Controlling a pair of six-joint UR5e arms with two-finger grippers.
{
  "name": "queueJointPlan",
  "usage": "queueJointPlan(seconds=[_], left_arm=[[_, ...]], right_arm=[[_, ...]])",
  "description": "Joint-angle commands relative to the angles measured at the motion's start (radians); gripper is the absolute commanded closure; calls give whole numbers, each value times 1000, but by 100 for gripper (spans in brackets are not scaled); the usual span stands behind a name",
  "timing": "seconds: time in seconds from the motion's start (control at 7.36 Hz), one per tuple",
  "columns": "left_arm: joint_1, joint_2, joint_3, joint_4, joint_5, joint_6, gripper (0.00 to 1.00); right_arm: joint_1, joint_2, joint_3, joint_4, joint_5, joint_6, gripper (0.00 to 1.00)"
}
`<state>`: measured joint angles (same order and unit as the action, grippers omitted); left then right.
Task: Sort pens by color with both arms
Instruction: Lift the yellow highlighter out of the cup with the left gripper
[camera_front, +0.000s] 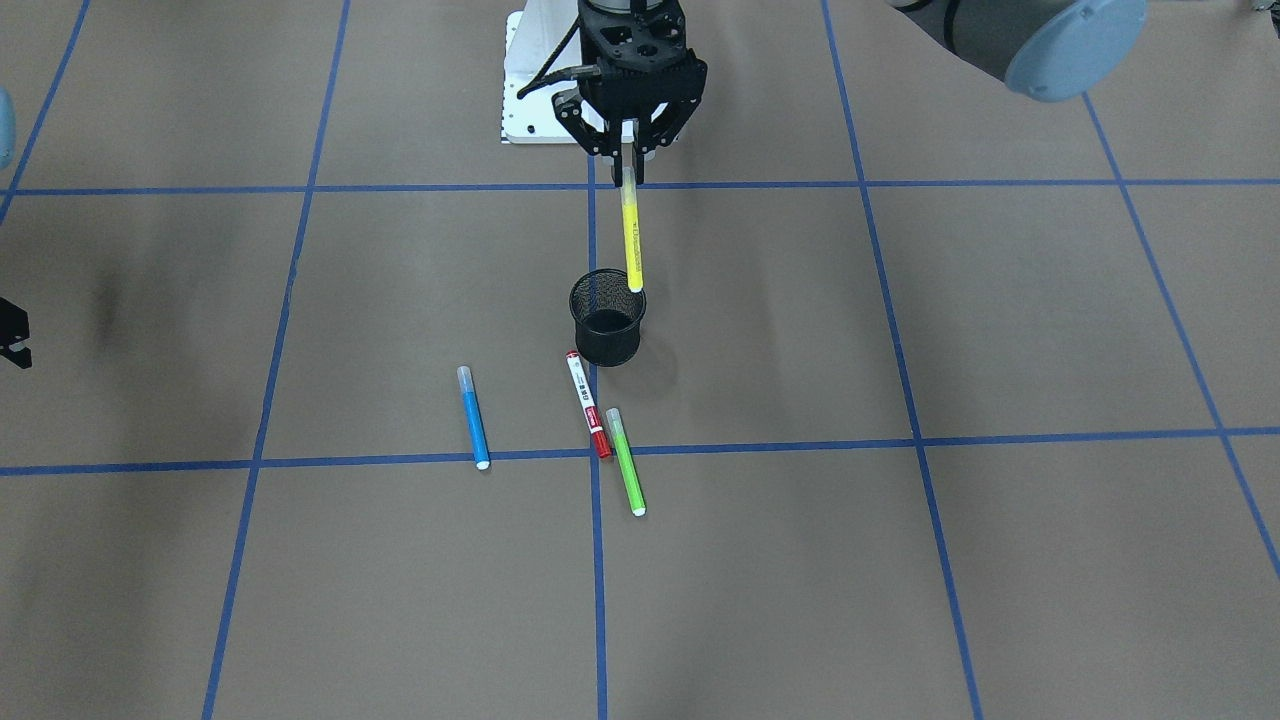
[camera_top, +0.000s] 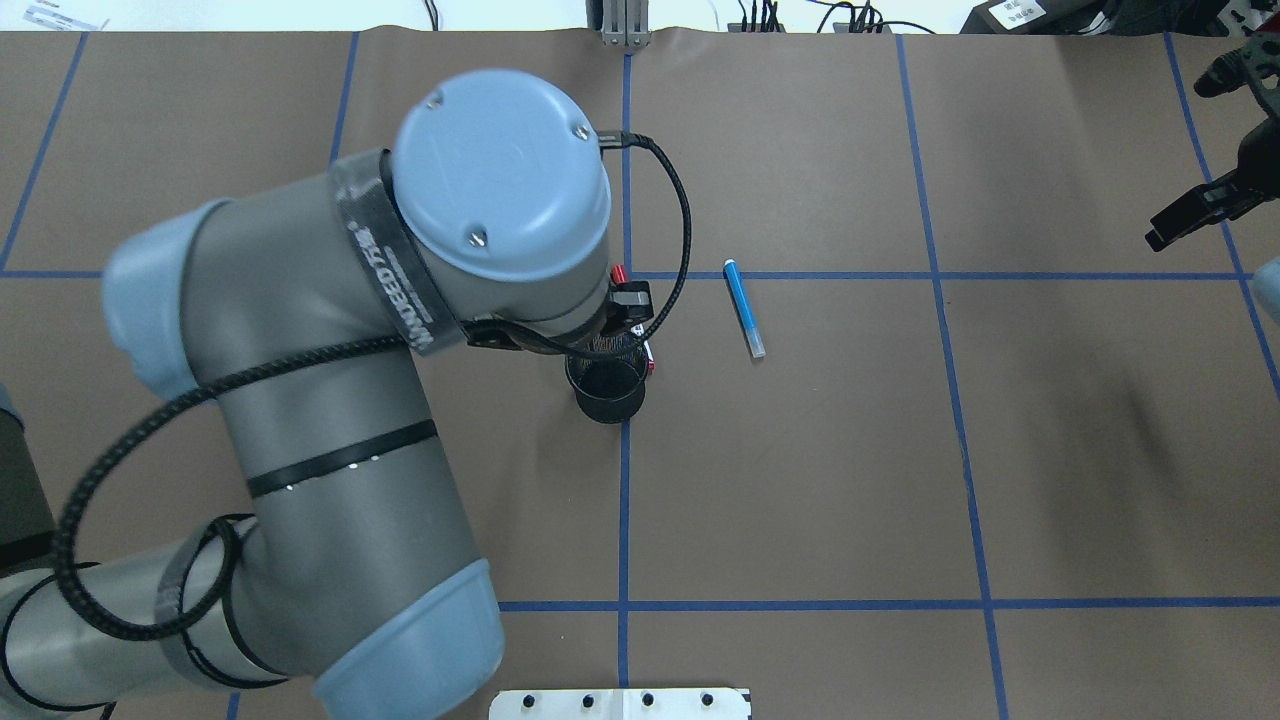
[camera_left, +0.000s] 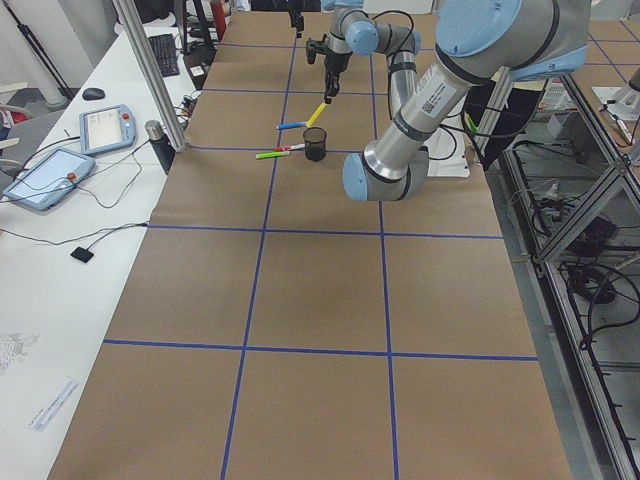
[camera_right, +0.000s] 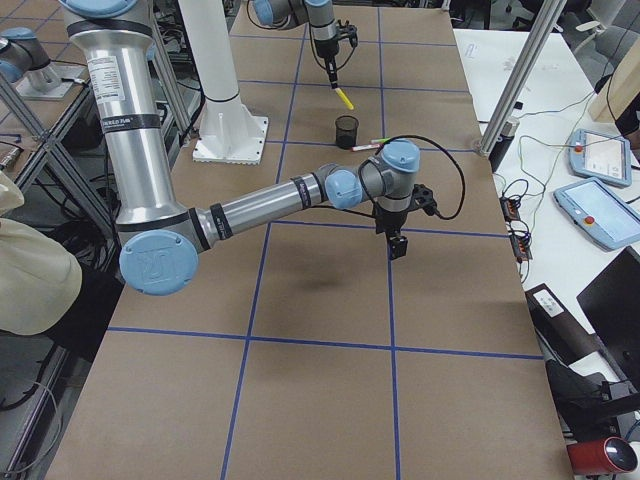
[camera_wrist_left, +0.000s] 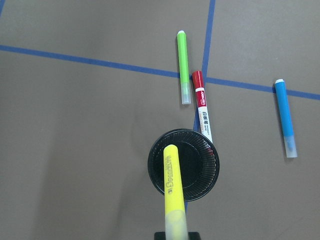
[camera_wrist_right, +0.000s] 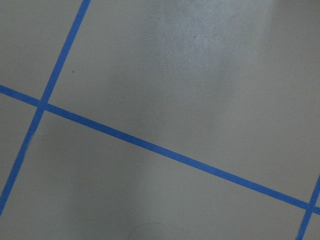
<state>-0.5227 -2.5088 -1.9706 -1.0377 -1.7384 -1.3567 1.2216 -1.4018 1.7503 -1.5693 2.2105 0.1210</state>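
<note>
The cup (camera_front: 608, 318) stands on the bench (camera_front: 900, 560), forward of the robot base (camera_front: 528, 95). The left gripper (camera_front: 628, 150) holds the raised pen (camera_front: 632, 240) above the cup, lower end over its mouth. Three pens lie beyond the cup:
- Labelled pen (camera_front: 586, 402): one end just beside the cup.
- Left-side pen (camera_front: 626, 462): just beside the labelled pen, on the robot's left.
- Right-side pen (camera_front: 473, 417): apart, on the robot's right.

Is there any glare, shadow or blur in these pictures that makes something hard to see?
Right wrist view: a pale sheen lies on the brown paper. Front-facing view: soft dark shadow patches at the left, yet the yellow pen shows sharply. Left wrist view: that pen blurs at its near end. Overhead view: no glare, but the left arm blocks much of the middle.
</note>
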Motion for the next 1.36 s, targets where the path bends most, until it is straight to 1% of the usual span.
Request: queueJointPlan(seconds=[0.0, 0.54, 0.95, 1.09, 1.22], left_arm=[[-95, 1, -30, 12, -61, 88, 100], [-201, 56, -33, -14, -56, 241, 100], [-275, 161, -27, -190, -52, 255, 100], [-276, 185, -22, -230, 29, 251, 100], [-267, 185, -7, -252, 98, 243, 100]], right_arm=[[1, 4, 0, 0, 0, 0, 0], [-1, 3, 0, -2, -2, 0, 0], [-1, 4, -6, 0, -3, 0, 0], [-1, 6, -8, 0, -3, 0, 0], [-1, 6, -6, 0, -2, 0, 0]])
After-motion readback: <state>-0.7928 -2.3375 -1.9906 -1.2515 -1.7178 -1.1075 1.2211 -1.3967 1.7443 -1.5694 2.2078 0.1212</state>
